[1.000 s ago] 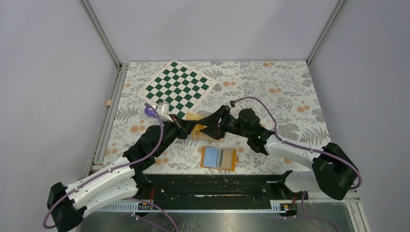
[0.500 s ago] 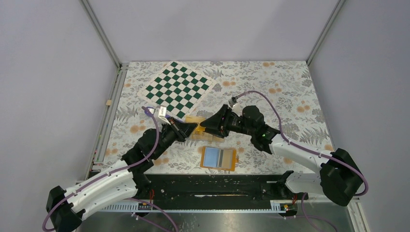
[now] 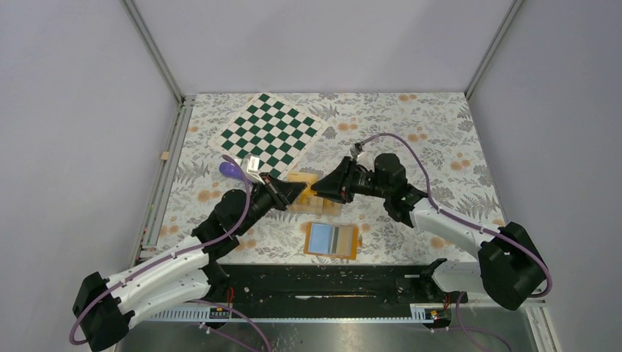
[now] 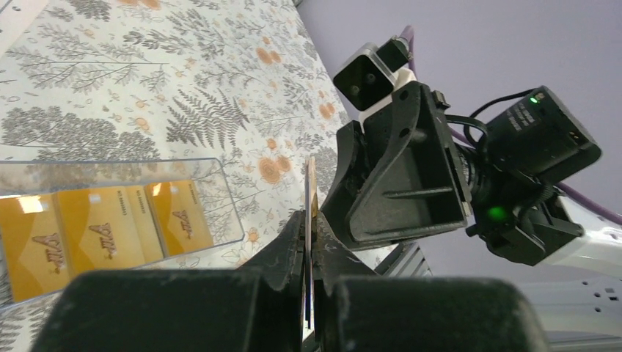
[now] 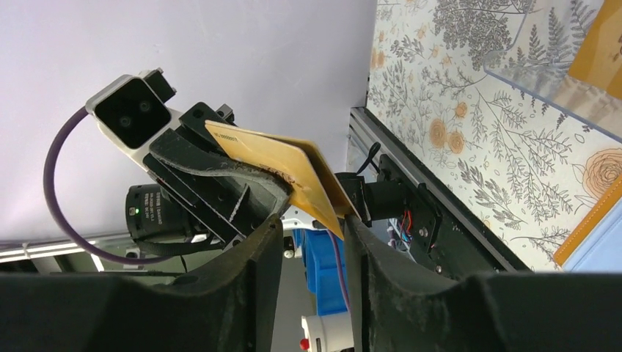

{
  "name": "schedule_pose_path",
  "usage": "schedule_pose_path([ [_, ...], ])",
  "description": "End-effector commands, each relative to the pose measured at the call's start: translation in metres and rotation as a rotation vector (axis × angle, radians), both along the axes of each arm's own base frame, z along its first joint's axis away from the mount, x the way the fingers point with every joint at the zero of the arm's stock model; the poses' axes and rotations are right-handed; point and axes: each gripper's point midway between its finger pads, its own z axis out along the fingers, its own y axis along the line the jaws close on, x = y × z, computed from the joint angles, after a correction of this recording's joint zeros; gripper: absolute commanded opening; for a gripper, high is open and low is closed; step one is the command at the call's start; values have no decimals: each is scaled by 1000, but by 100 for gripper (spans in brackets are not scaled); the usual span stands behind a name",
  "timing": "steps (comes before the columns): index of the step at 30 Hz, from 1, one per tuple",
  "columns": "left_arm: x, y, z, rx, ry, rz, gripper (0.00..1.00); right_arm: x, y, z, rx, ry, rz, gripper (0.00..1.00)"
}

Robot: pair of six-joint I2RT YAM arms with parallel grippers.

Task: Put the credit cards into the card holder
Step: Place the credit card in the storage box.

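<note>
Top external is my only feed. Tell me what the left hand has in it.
Observer: The left wrist view shows the left hand shut on a gold card, held on edge.
Operator: Report the right hand.
Observer: The right wrist view shows the right hand open, with its fingers either side of that card and not clamped on it.
Operator: Count the cards in the tray.
Observer: Three gold cards show lying flat in the clear tray. The tray runs out of frame, so there may be more.
</note>
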Motion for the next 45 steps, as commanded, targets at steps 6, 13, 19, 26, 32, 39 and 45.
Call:
schedule_pose_path([
  [6,-42,-30,-47,54,152,-254,0,9,-10,101,264,-309,42,36],
  [13,-38,-36,-60,130,209,-260,0,2,-10,107,286,-318,84,33],
  [19,-42,-50,-58,130,212,-338,0,1,-7,100,282,-301,117,32],
  [26,-43,-46,-61,118,215,-323,0,6,-21,70,165,-258,71,35],
  [32,-43,-43,-54,81,198,-316,0,3,-39,35,-17,-279,75,49],
  [39,-41,-39,-37,-41,178,-327,0,-7,-52,12,-5,-243,162,60],
  [45,-39,-37,-23,-162,161,-361,0,-11,-50,-2,-14,-214,218,60],
])
